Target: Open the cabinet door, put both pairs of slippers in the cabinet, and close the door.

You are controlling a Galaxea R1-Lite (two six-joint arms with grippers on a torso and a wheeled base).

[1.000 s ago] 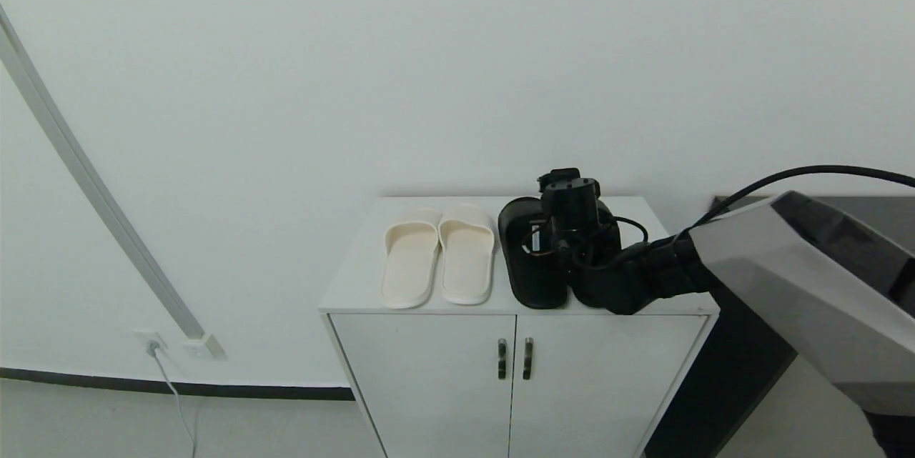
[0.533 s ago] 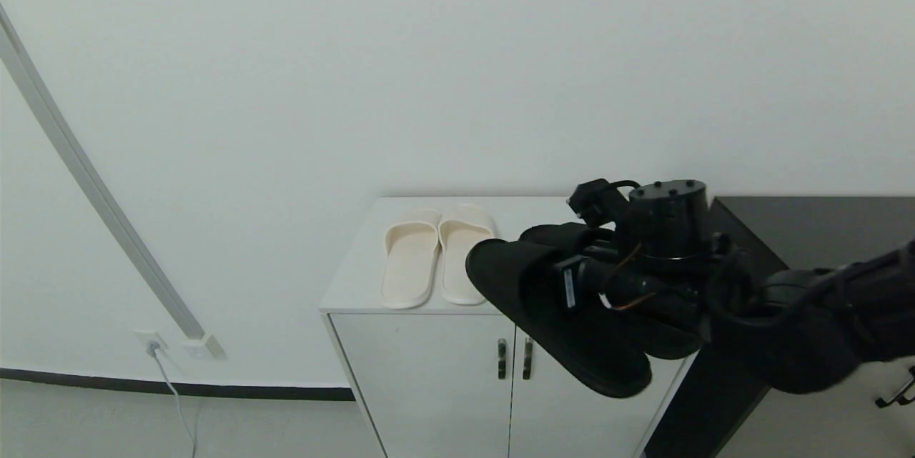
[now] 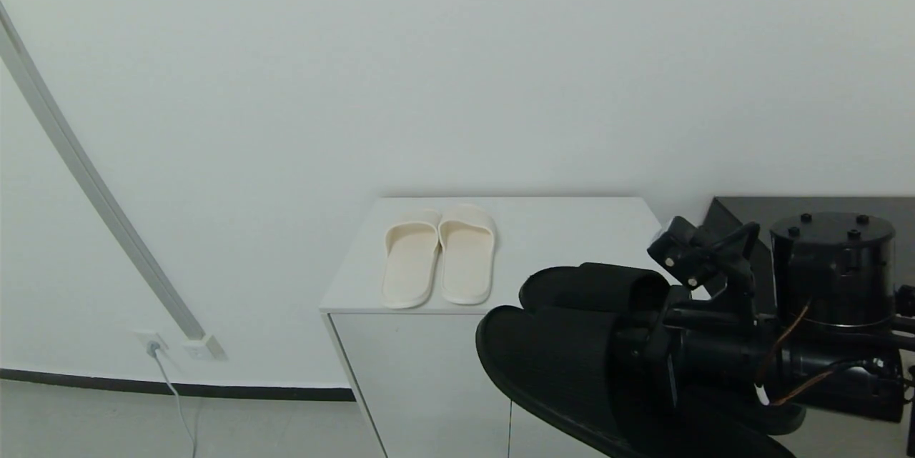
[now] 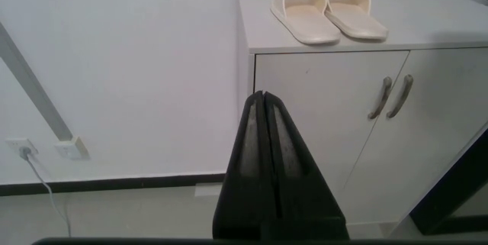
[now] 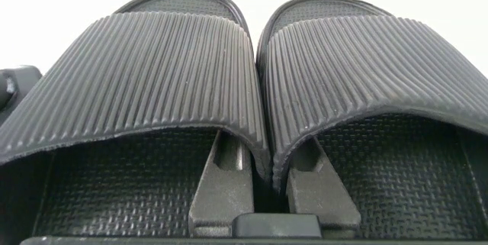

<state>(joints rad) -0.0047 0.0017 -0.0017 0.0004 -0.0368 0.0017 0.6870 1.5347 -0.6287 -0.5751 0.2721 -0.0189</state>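
The left pincer point(image 4: 263, 100) is seen clenched, its two fingers pressed flat together with nothing between them, low in front of the cabinet point(image 4: 305, 77) and toward its left side. The right pincer point(image 5: 271, 175) is clamped on the black slippers point(image 5: 152, 69). One finger point(image 5: 223, 180) is tucked under each strap, and the two inner walls, touching each other, are pinched between the fingers. In the head view the black slippers point(image 3: 565, 365) are held in the air side by side and tilted, in front of the cabinet's right half and clear of its top. Both cabinet doors point(image 4: 450, 123) are shut, and their two handles point(image 4: 390, 97) are set just beside each other at the middle seam. The white slippers point(image 3: 437, 256) are laid side by side and touching on the cabinet top point(image 3: 572, 229), near the front edge and toward the left front corner, with toes turned to the wall. A socket point(image 3: 149, 341) with a cable plugged in is mounted low on the wall, left of the cabinet.
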